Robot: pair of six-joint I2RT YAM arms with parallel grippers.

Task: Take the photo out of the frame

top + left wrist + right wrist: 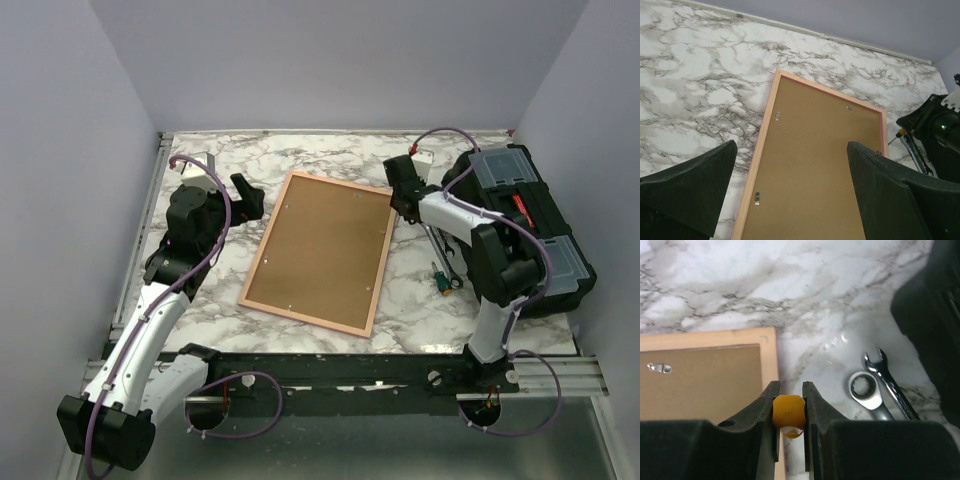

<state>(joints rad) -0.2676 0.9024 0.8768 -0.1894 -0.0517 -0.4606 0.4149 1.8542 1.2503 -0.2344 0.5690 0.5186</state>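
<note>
The pink frame [342, 184] lies face down in the middle of the marble table, its brown backing board [320, 250] up with small metal clips along the edges. The photo is hidden under the board. My left gripper [225, 187] is open and empty, hovering off the frame's far left corner; in the left wrist view [790, 150] its fingers straddle the board [815, 160] and the left rim [749, 189]. My right gripper [403, 187] is at the frame's far right corner [769, 355], shut on a small orange-yellow object [788, 410].
A black toolbox [530, 220] stands at the right edge, dark in the right wrist view [935, 315]. Chrome wrenches [870, 395] and a green-handled tool [441, 283] lie between frame and toolbox. Grey walls close the far side and both flanks.
</note>
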